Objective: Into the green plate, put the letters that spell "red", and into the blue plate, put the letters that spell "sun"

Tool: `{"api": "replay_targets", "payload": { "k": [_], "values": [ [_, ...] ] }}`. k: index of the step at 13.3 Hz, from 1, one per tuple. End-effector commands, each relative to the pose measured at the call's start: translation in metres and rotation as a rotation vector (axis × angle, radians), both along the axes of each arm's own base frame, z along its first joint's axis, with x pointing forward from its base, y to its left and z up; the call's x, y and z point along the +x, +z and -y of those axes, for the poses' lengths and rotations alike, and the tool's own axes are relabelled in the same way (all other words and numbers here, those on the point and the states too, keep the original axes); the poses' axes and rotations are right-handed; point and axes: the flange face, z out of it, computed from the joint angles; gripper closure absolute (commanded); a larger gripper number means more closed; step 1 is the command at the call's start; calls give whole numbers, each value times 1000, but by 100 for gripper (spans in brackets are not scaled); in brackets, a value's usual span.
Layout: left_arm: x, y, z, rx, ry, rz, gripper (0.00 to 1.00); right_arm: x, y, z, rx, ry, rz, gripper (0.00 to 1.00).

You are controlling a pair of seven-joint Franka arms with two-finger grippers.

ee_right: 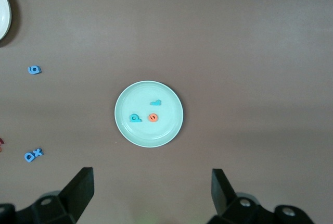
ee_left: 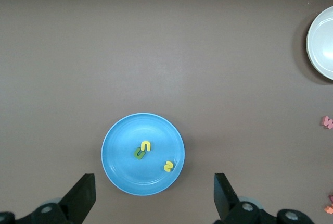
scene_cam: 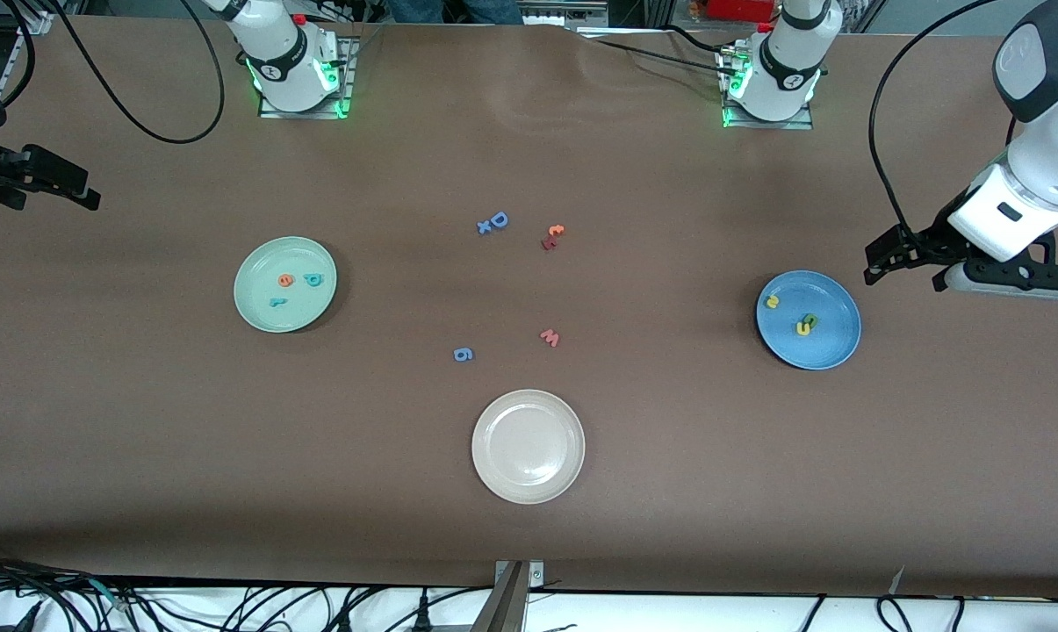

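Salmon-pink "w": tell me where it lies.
In the front view the salmon-pink "w" lies on bare table mid-table, beside the blue "6", farther from the camera than the beige-white plate.

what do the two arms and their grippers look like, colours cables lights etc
Both arms are glossy white with black joint bands, on metal base plates lit green. The left arm has a dark grey cap on its upper joint and a black cable looping to it. The left gripper and the right gripper are black with two flat fingers.
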Motion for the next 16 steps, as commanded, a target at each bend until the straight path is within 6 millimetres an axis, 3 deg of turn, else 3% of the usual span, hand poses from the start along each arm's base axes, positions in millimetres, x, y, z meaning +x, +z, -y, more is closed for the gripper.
{"api": "replay_targets", "payload": {
  "k": [1, 8, 16],
  "values": [
    [-2, 1, -7, 13, 4, 13, 0, 0, 2, 1, 18, -2, -1, 0],
    [11, 7, 4, 14, -12, 4, 0, 2, 1, 0, 18, -1, 1, 0],
    [10, 9, 9, 19, -21, -2, 0, 2, 2, 0, 18, 1, 4, 0]
  ]
}}
